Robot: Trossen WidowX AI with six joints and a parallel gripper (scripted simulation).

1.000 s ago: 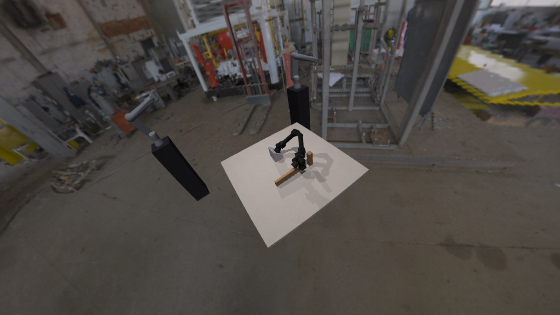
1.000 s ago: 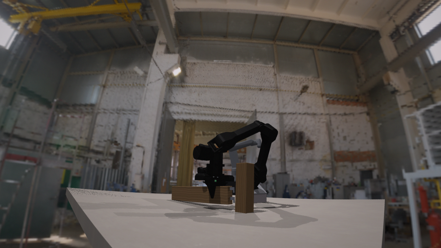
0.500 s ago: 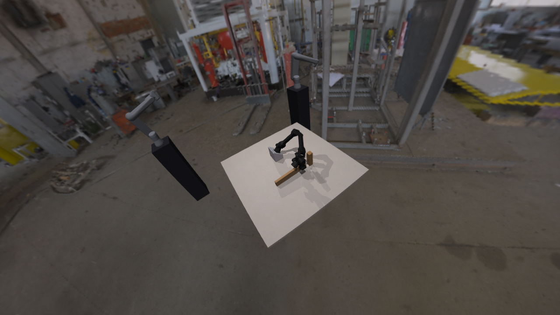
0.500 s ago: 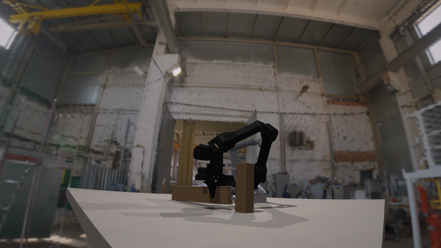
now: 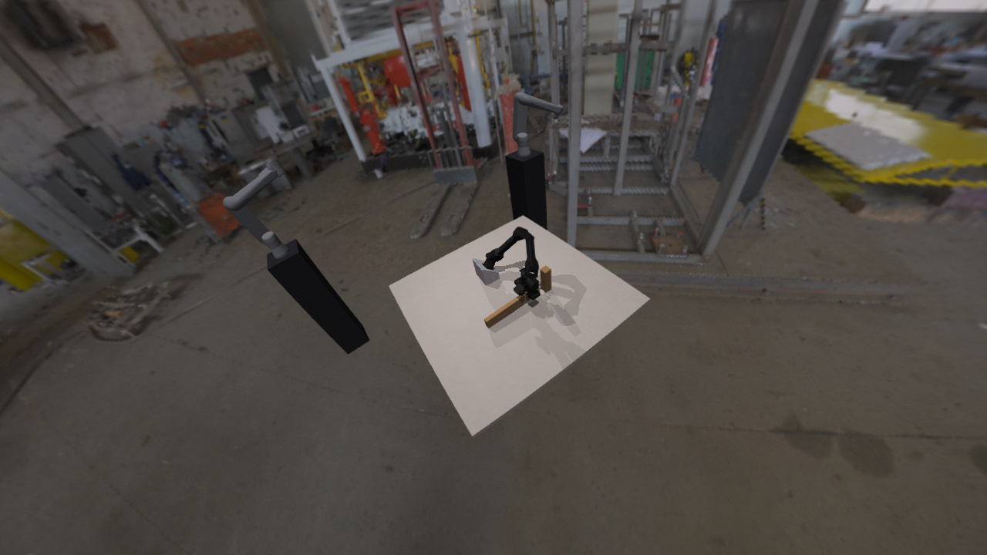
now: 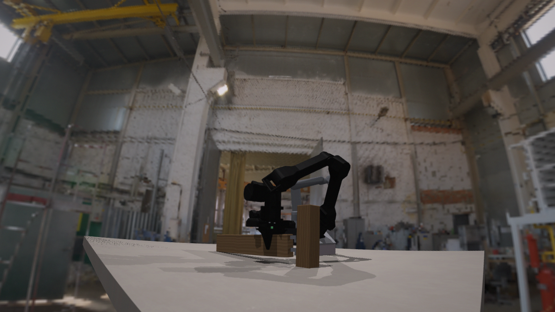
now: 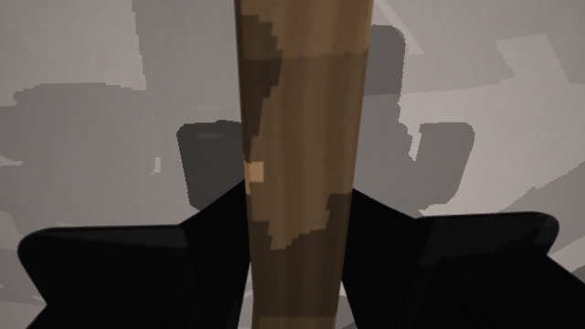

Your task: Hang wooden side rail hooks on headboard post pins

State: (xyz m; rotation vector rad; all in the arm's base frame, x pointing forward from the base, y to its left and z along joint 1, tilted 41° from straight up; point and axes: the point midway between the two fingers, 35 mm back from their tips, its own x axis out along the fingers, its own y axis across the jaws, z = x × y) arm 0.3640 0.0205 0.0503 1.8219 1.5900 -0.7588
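The wooden side rail [image 5: 502,311] [image 6: 234,243] [image 7: 311,114] is a long brown bar. My gripper [image 5: 527,297] [image 6: 268,246] [image 7: 288,183] is shut on it near its hook end, one finger on each side. The far end is at the table surface; a shadow lies below the held end, which looks slightly raised. The headboard post [image 5: 546,278] [image 6: 308,236] stands upright close beyond the hook end. Small grey steel hooks [image 6: 294,250] show in the narrow gap beside the post. The slot and its pins are hidden, so I cannot tell whether the hooks touch them.
The pale table [image 5: 476,386] [image 6: 407,279] carries everything. A grey wedge-shaped block [image 5: 485,271] [image 6: 328,247] is at the arm's base. Two black pedestals [image 5: 314,297] [image 5: 526,186] topped with grey arms stand off the table edges.
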